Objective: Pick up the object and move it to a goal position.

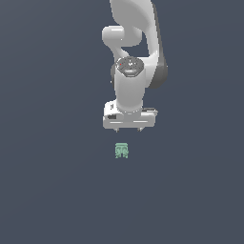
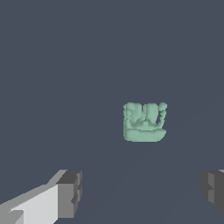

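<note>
object (image 1: 122, 150) | look: small, pale mint-green, lumpy, with a solid base and short upright prongs (image 2: 145, 122) | state: free, nothing touching it; resting on the dark floor | place: below the claw (image 1: 128, 129), apart from its fingertips; much narrower than the claw

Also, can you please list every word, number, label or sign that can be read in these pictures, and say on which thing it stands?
None can be read.
The mint-green object carries no writing in either view.
The end effector shows no label.
The round cap on the arm has tiny red marks, too small to read.
</note>
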`<state>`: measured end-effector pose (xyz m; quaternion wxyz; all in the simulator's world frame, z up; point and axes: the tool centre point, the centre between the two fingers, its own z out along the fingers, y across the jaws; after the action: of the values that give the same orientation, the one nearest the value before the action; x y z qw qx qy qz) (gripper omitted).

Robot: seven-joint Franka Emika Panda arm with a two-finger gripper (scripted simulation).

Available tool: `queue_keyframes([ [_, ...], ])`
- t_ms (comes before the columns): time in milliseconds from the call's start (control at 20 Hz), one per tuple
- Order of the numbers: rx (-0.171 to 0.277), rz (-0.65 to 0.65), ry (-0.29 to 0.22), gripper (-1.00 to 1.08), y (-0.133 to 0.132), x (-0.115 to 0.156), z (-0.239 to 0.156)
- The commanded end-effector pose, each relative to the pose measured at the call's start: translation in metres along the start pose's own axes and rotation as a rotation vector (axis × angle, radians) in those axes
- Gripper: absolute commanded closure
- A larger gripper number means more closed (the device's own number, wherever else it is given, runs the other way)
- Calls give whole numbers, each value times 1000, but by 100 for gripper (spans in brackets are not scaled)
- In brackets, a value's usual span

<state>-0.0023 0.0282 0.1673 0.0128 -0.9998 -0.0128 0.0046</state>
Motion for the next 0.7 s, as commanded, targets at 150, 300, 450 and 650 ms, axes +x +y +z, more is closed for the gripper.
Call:
queue_keyframes([
  [150, -1, 1, -1, -92, 1, 1, 2],
  [300, -2, 3, 0, -92, 4, 4, 8],
  [450, -6, 5, 2, -92, 8, 9, 19],
  [650, -13, 10, 5, -92, 17, 17, 39],
])
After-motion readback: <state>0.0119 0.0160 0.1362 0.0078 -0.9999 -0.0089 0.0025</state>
